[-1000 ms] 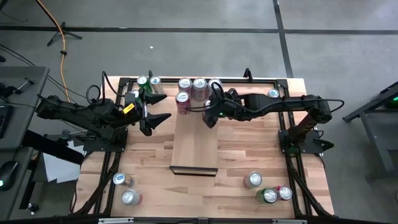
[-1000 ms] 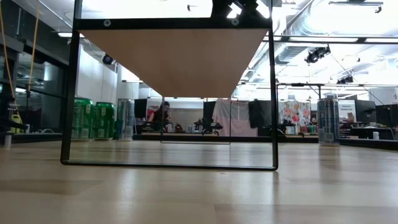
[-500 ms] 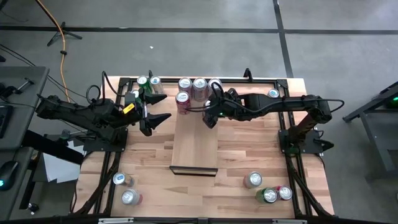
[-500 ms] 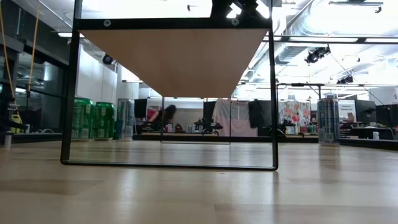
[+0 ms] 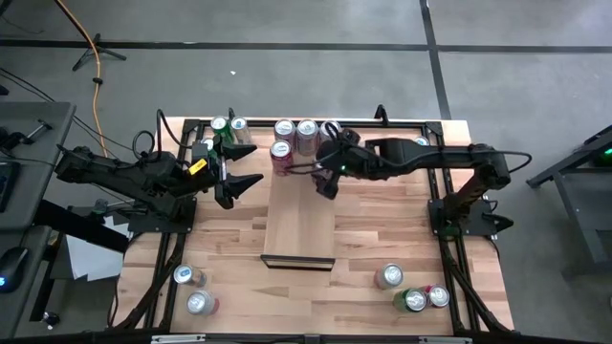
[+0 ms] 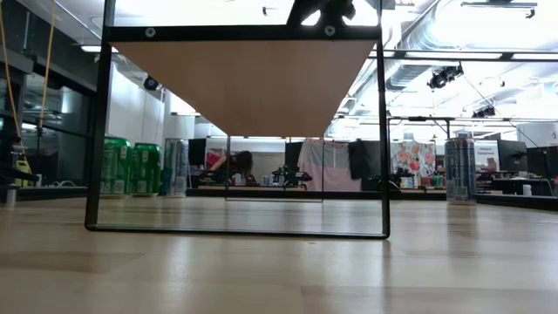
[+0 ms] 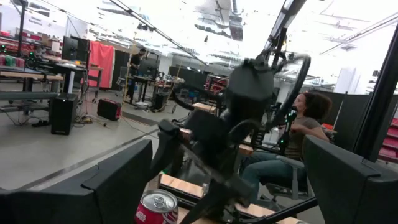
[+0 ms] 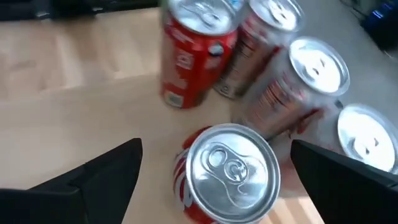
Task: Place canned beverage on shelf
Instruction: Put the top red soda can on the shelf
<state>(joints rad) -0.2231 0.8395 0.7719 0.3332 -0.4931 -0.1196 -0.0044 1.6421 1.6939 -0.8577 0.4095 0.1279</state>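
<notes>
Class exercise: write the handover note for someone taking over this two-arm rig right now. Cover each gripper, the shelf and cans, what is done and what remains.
Right gripper: open, empty, at the far end of the long pale wooden shelf, above a red can with a silver top.
Left gripper: open, empty, waiting left of the shelf.
Done: five silver-topped cans stand at the shelf's far end.
Left: more cans wait: the far-left three, the near-left pair and the near-right group.
</notes>
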